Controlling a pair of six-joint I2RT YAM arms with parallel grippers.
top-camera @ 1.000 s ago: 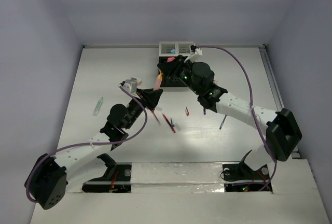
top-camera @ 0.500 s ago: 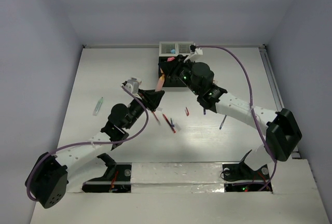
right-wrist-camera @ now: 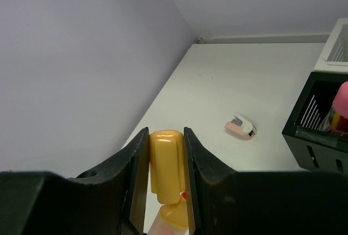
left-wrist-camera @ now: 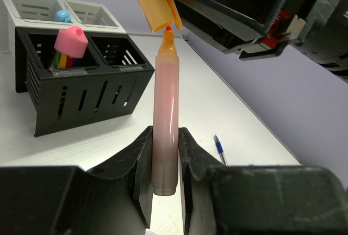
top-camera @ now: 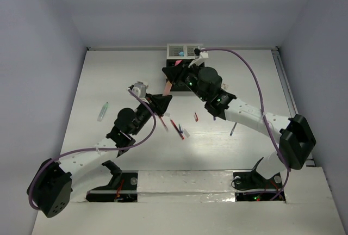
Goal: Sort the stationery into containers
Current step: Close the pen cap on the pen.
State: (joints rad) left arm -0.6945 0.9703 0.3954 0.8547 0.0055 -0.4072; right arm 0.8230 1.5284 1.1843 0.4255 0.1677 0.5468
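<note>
Orange marker: in the air, upright in the left wrist view, above the middle of the table and just on the near side of the boxes. Left fingers are clenched on the lower barrel. Its cap is pinched between the right fingers, directly over the nib. The nib sits at the cap's mouth, not seated. I read this as capping in mid-air, but it could be the reverse; one moment doesn't settle it.

Done so far:
- Black box, middle of the far edge: a pink marker stands in one compartment with a few coloured pens under it.
- White box, joined behind it: a light blue marker shows inside.

Left to do:
- The orange marker itself: cap on, then into a box.
- Red pens near the table's middle, with a short red bit just beside them.
- Dark pen, right of middle.
- Blue pen on the table under the arms.
- Pale green pen by the left edge, well apart from everything else.
- Small pink-and-white bit, left of the black box.

My estimate: under half done. Most of the thin pens are out on the table, and both arms are tied up with this one marker.
</note>
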